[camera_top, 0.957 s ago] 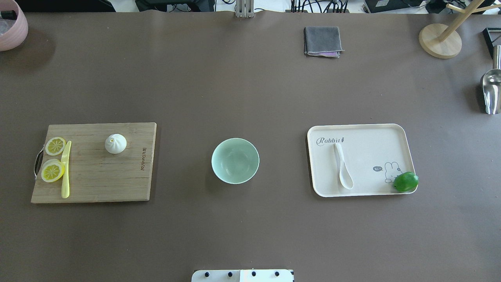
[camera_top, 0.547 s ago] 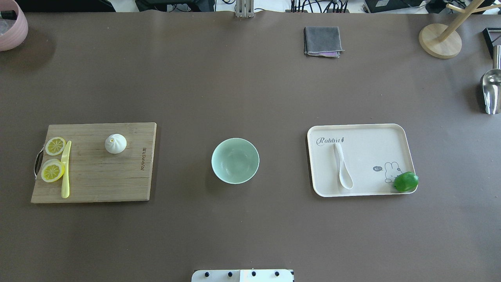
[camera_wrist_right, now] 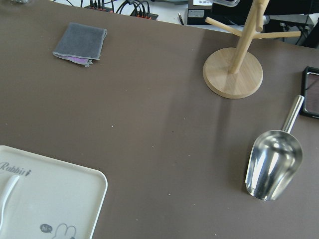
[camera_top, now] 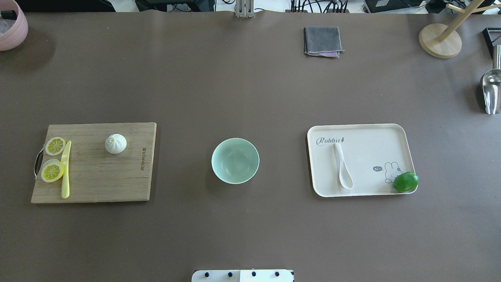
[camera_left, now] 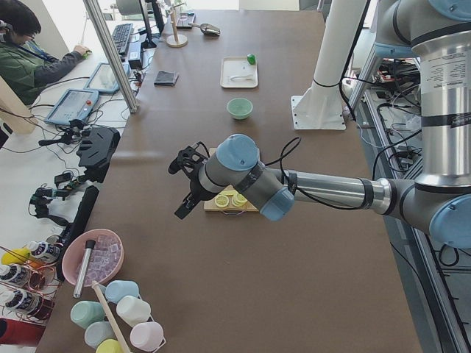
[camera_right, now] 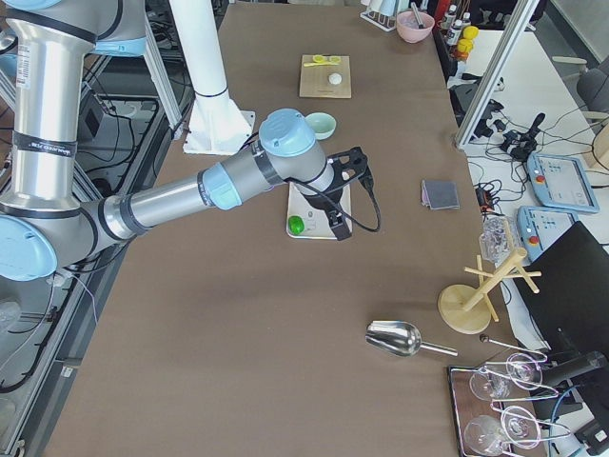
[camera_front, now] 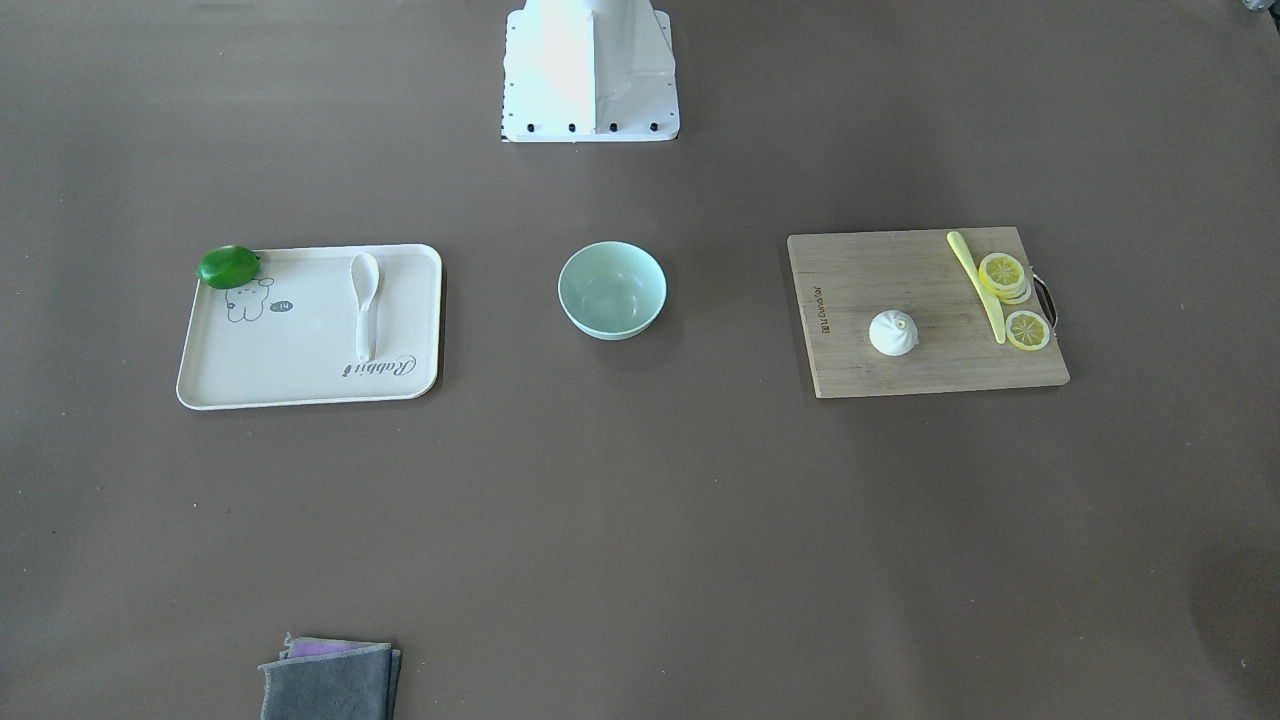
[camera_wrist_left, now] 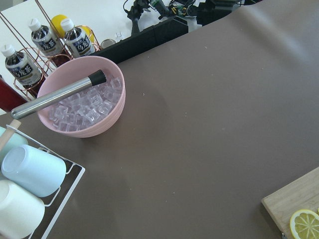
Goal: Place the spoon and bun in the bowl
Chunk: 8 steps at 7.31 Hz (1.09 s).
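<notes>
The pale mint-green bowl [camera_top: 235,160] stands empty at the table's middle. The white bun [camera_top: 116,143] sits on a wooden cutting board [camera_top: 98,176] to the bowl's left. The white spoon [camera_top: 342,166] lies on a cream tray [camera_top: 391,127] to the bowl's right. Neither gripper shows in the overhead or front views. The left gripper [camera_left: 180,190] hangs high above the table near the board in the exterior left view. The right gripper [camera_right: 350,190] hangs above the tray in the exterior right view. Both are open.
Lemon slices [camera_top: 53,158] and a yellow knife [camera_top: 65,170] lie on the board. A green lime [camera_top: 406,182] sits at the tray's corner. A grey cloth [camera_top: 322,41], a wooden stand [camera_top: 440,39], a metal scoop [camera_top: 491,90] and a pink ice bowl [camera_wrist_left: 82,97] stand at the edges.
</notes>
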### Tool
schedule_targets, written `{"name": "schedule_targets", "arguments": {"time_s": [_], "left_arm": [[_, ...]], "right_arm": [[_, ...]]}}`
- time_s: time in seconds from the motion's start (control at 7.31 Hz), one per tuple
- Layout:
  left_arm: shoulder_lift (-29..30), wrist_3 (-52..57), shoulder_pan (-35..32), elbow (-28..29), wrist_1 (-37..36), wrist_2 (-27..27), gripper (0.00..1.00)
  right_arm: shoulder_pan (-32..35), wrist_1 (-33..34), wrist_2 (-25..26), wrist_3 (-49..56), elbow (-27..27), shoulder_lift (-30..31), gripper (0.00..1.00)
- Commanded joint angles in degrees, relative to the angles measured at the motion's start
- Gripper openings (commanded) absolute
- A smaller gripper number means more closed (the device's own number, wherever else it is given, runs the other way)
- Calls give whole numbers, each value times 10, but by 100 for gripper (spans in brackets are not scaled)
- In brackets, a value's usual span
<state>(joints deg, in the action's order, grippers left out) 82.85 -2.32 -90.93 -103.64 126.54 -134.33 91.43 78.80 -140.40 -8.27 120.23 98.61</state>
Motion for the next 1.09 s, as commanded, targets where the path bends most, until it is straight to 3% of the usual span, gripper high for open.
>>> {"name": "schedule_targets", "arguments": {"time_s": [0.0,0.14,0.55,0.96], "left_arm": [[25,-61,44,-1,2,-1,99],[29,-87,70,-2,4,-1,99],[54,-153,129,0,4,4,99],[59,-165,146,-2,5,4,99]], "right_arm": [[-87,-32,0,-85,10,-36,100],[-130,-41,31,-158,12,-50,99],[-365,-100,250,-410,20,-52,99],[-598,-104,473,-530,9,-53,99]]}}
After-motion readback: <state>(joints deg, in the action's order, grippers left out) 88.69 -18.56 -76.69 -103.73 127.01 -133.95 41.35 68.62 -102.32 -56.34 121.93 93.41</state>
